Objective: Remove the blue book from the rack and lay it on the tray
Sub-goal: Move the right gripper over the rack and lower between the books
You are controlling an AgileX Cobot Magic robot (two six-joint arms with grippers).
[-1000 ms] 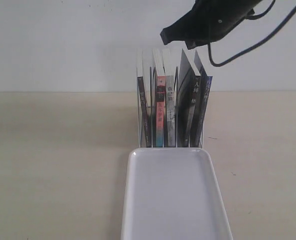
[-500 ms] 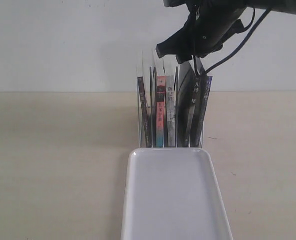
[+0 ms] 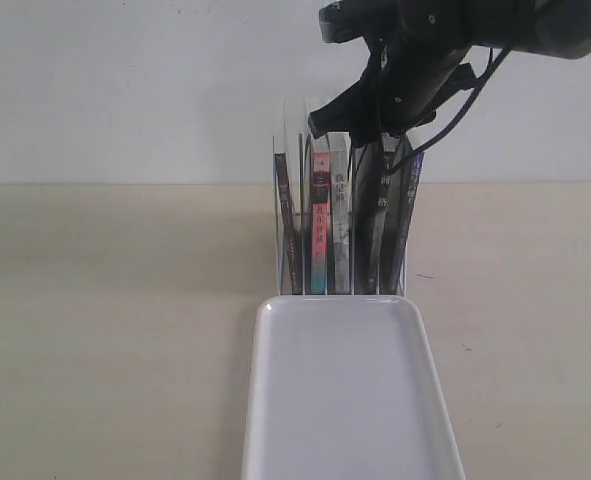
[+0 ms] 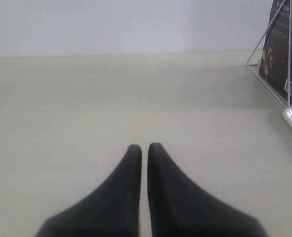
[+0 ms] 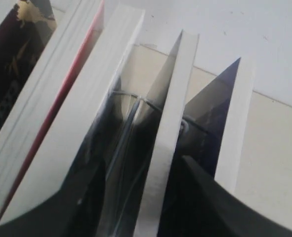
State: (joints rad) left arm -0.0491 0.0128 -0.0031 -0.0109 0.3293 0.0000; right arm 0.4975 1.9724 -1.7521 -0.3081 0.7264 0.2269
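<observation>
The right pincer [image 3: 360, 128] hung at the top of the small upright stand of thin white wire [image 3: 279, 230], its dark fingers [image 5: 210, 202] apart and dipped among the book tops, clamped on nothing. In its wrist view a thin pale-edged book [image 5: 168, 148] stood between the fingers. The thin blue paperback [image 3: 411, 200] stood upright just beside the outer finger, in the rightmost slot next to the black-spined book with white characters [image 3: 383, 200]. I could not tell whether the blue one lay inside the gap. I took this for the reaching step, with the grasp not yet made. Next, the fingers would need to straddle the blue cover alone, close, and lift it straight up clear of the wires. The long glossy white tray [image 3: 345, 400] lay on the pale table [image 3: 105, 300] against the stand's foot. The left pincer [image 4: 144, 148] rested low over the table, fingers together and empty.
</observation>
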